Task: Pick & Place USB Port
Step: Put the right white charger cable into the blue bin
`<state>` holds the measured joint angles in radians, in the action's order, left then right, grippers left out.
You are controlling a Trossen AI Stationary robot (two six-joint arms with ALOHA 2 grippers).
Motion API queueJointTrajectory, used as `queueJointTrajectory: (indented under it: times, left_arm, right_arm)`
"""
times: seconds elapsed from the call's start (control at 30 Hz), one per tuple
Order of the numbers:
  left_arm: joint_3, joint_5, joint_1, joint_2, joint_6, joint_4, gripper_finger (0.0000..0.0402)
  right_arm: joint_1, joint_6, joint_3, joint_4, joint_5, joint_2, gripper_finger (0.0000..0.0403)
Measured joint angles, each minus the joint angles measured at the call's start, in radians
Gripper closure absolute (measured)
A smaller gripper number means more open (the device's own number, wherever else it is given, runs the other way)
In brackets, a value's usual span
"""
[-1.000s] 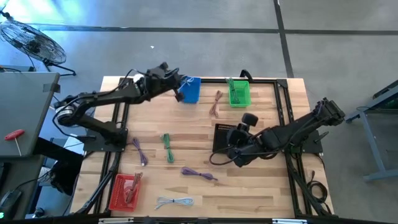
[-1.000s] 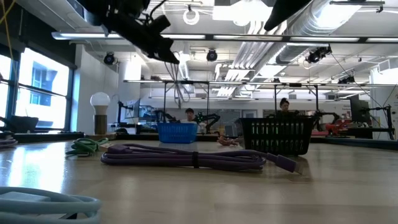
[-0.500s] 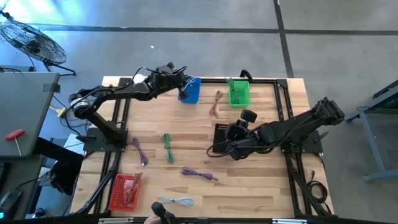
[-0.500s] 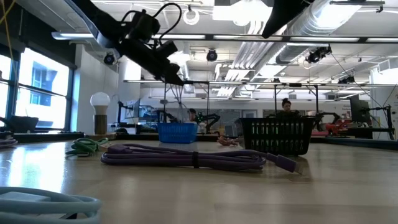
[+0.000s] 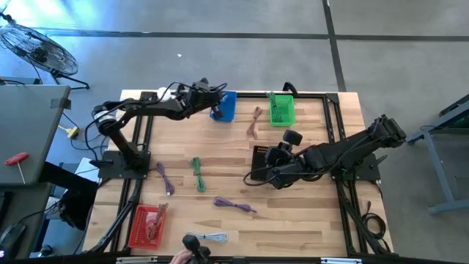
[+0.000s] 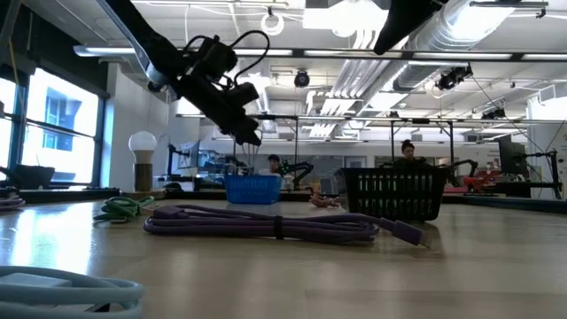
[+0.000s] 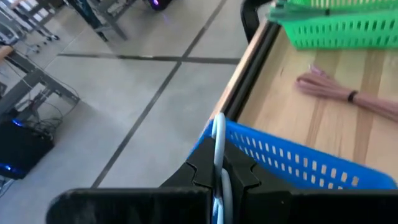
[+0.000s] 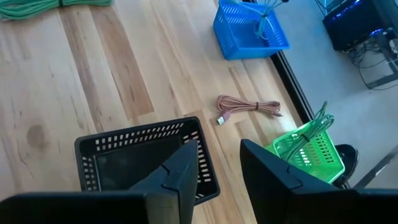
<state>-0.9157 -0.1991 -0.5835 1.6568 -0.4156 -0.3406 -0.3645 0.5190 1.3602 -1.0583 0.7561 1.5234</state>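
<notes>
My left gripper (image 5: 212,103) is squeezed tight on a white cable (image 7: 218,144), right above the near edge of the blue basket (image 5: 224,107) at the back of the desk (image 5: 308,220). The basket is straight under it, so I think the cable just has to go down. It hangs long and thin toward the basket. My right gripper (image 5: 276,174) waits over the black basket (image 8: 144,157), fingers a little apart and holding nothing. The left arm is much nearer.
</notes>
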Motion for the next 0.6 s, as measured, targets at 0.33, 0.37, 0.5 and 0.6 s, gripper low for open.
queueJointTrajectory:
  times: [0.33, 0.37, 0.5, 0.6]
  left_arm:
    - [0.0, -0.013, 0.0, 0.044, 0.001, 0.018, 0.039]
    - [0.0, -0.013, 0.001, 0.044, 0.001, 0.028, 0.0385]
    - [0.0, 0.011, 0.001, 0.044, 0.048, 0.054, 0.0365]
    - [0.0, 0.033, 0.001, 0.044, 0.075, 0.07, 0.0349]
  right_arm:
    - [0.0, -0.001, 0.0, 0.018, -0.004, 0.0, 0.029]
    - [0.0, 0.0, 0.0, 0.02, -0.005, 0.0, 0.029]
    - [0.0, 0.0, 0.0, 0.021, -0.022, 0.0, 0.029]
    - [0.0, 0.0, 0.0, 0.022, -0.031, 0.0, 0.029]
